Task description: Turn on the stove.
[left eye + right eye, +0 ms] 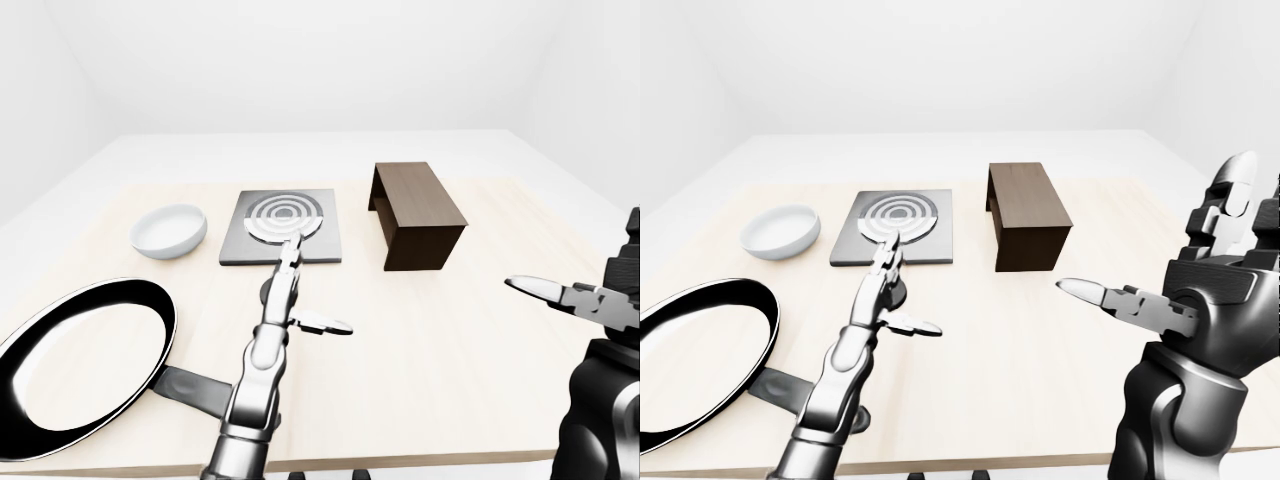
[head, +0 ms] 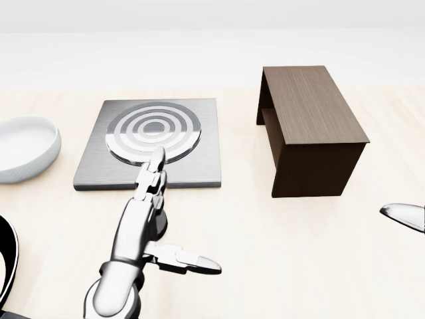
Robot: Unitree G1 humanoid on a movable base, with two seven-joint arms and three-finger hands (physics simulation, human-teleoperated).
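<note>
The stove (image 2: 93, 169) is a flat grey square plate with a round ringed burner (image 2: 154, 129), upper left in the head view. Just below its lower edge sits a black round knob (image 2: 164, 226), mostly hidden under my left hand (image 2: 176, 216). That hand is open and hovers over the knob. Its straight fingers (image 2: 154, 171) reach out above the plate's lower edge, and its thumb (image 2: 192, 262) points right. My right hand (image 1: 1150, 245) is open, raised off the table at the right of the right-eye view, holding nothing.
A white bowl (image 2: 23, 146) sits left of the stove. A dark brown wooden box (image 2: 312, 126), open on its left side, stands to the stove's right. A large black frying pan (image 1: 80, 360) lies at lower left, its handle near my left forearm.
</note>
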